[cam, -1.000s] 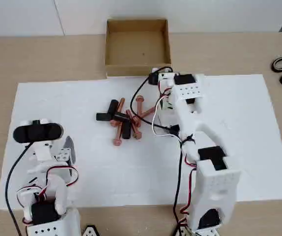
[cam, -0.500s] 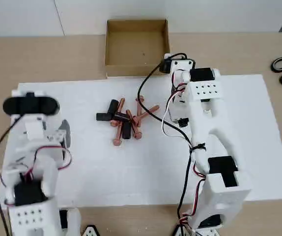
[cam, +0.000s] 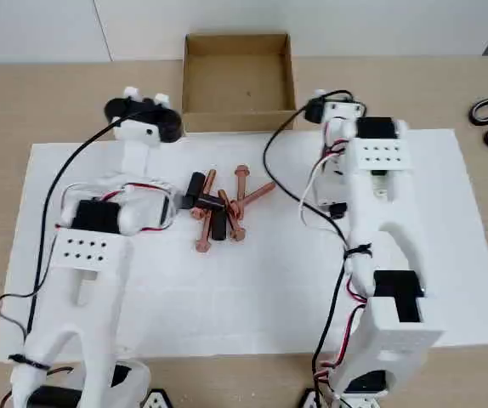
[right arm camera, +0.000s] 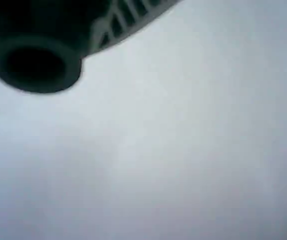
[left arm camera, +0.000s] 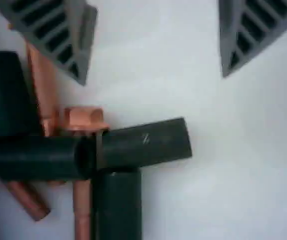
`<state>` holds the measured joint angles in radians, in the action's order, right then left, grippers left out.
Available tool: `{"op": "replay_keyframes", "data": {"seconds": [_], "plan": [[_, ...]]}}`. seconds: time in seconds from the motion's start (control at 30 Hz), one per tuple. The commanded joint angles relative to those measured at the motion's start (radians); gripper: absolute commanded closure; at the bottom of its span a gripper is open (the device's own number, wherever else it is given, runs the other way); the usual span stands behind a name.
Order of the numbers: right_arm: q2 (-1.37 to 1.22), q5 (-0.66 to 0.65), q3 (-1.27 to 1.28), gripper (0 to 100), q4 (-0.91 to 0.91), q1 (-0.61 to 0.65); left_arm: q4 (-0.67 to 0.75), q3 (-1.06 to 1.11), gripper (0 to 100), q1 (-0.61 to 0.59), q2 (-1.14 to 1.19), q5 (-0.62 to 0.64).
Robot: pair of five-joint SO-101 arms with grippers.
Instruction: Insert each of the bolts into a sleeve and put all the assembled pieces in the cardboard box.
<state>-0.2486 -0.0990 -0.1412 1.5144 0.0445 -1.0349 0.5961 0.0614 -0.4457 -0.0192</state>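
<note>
Hovering spread above the bolts [left arm camera: 83, 116], the left tool [left arm camera: 153, 75]; right tool [right arm camera: 83, 30] pinching a sleeve [right arm camera: 33, 65].

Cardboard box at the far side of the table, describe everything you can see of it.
The brown cardboard box is square and shallow, open at the top, with four low upright walls. Its floor is bare but for a small dark speck, and nothing lies inside. It sits flat on the light wooden table, with its near wall running along the far edge of the white sheet.
</note>
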Motion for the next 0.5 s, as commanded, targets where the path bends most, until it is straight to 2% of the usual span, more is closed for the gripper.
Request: {"op": "replay_keyframes", "data": {"seconds": [0.0, 0.17, 0.47], "plan": [[0.061, -0.009, -0.032, 99.5, 0.021, -0.048, 0.101, -0.061, 83, 0.049, 0.04, 0.08], [0.061, -0.009, -0.032, 99.5, 0.038, -0.093, 0.098, -0.196, 83, 0.121, 0.259, 0.097], [0.061, -0.005, -0.032, 99.5, 0.042, -0.091, 0.058, -0.561, 83, 0.195, 0.652, 0.267]]}}
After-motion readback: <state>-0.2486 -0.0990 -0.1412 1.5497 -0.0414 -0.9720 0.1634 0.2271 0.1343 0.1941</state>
